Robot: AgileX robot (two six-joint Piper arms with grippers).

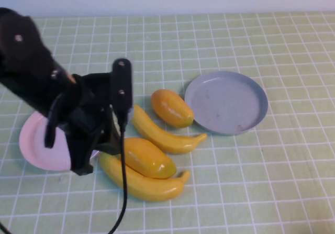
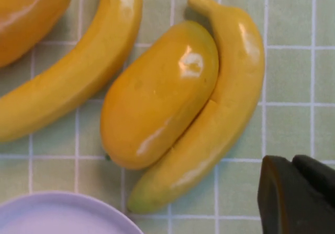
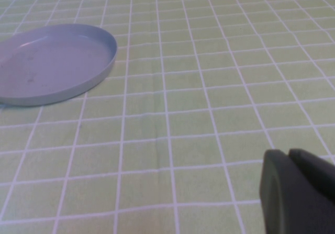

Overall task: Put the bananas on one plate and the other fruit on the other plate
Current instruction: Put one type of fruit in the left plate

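Note:
Two bananas lie mid-table: one (image 1: 162, 134) further back, one (image 1: 141, 184) nearer the front. One orange-yellow mango-like fruit (image 1: 148, 157) rests between them, against the front banana. The other fruit (image 1: 171, 108) lies beside the empty grey-blue plate (image 1: 227, 102). The pale pink plate (image 1: 39, 145) is at the left, partly hidden by my left arm. My left gripper (image 1: 82, 165) is shut and empty, well above the front banana's left end, by the plate's right edge. My right gripper (image 3: 288, 158) is shut and empty over bare cloth, out of the high view.
A green checked cloth (image 1: 261, 181) covers the table. A black cable (image 1: 123, 192) hangs from my left arm down across the front banana's left end. The grey-blue plate also shows in the right wrist view (image 3: 52, 64). The pink plate's rim shows in the left wrist view (image 2: 57, 215).

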